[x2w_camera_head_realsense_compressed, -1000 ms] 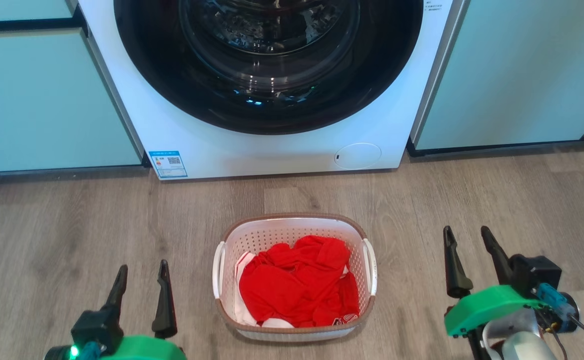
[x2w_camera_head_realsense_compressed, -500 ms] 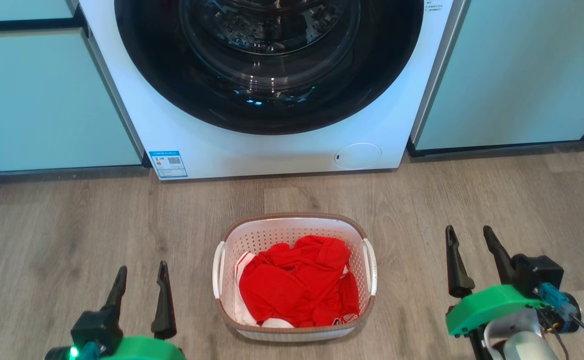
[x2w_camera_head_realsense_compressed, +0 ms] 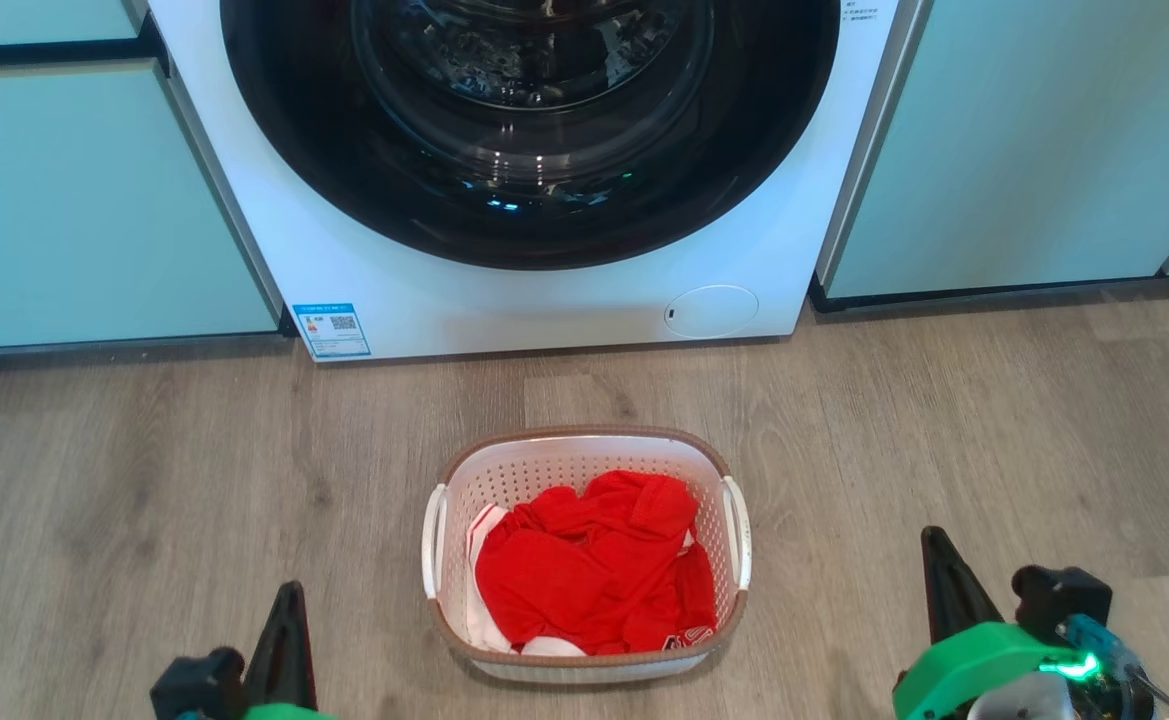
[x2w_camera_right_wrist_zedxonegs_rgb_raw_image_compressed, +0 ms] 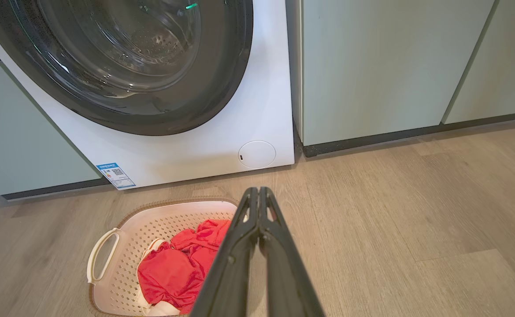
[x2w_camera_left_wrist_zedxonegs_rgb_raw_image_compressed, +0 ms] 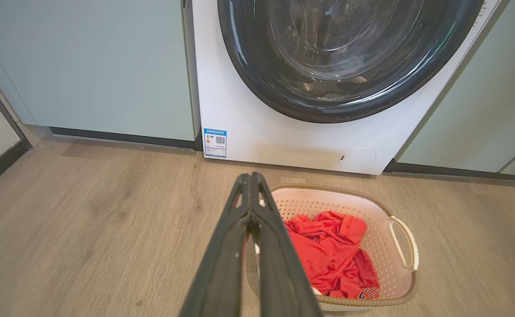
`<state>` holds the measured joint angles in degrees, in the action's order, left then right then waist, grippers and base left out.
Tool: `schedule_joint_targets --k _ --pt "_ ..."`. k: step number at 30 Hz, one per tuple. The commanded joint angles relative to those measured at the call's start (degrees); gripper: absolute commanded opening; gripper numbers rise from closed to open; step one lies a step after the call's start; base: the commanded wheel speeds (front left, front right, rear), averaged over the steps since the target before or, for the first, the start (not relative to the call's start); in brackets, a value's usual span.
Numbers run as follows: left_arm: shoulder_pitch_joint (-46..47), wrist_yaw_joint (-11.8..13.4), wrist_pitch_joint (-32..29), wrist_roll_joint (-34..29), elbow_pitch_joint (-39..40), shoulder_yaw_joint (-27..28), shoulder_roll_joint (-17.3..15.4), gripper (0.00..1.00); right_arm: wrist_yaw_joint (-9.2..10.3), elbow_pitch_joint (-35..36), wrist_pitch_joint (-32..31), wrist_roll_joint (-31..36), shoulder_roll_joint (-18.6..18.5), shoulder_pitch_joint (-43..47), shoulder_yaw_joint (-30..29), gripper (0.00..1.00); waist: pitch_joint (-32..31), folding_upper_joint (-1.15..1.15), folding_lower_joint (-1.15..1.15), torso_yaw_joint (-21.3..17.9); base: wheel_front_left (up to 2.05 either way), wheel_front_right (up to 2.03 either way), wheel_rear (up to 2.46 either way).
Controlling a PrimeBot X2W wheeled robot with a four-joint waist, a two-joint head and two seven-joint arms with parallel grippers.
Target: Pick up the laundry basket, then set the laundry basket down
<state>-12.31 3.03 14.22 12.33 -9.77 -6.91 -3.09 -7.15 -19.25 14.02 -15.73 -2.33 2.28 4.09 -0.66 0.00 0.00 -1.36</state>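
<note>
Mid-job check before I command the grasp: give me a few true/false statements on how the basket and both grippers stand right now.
1. The laundry basket stands on the floor in front of the washing machine. True.
2. The left gripper grips a basket handle. False: it is shut on nothing, off to the basket's side and apart from it.
3. Red clothing lies in the basket. True.
4. The right gripper has its fingers spread wide. False: its fingers are pressed together, holding nothing.
5. The basket lies tipped on its side. False: it stands upright.
</note>
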Motion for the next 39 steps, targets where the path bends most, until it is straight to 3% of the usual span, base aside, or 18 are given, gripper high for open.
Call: schedule_joint_targets --k 1,39 --pt "1.63 -0.32 -0.12 2.05 1.81 0.25 -0.13 0.00 -0.02 2.08 -0.42 -1.94 -0.18 -2.02 -0.17 0.00 0.02 0.00 0.00 0.03 0.00 0.00 0.00" --pt "6.98 -3.58 -5.58 27.73 -0.25 3.09 -1.00 0.00 -0.12 3.09 -5.86 -26.42 -1.13 -4.02 -2.34 0.00 0.28 0.00 0.00 0.45 0.00 0.00 0.00"
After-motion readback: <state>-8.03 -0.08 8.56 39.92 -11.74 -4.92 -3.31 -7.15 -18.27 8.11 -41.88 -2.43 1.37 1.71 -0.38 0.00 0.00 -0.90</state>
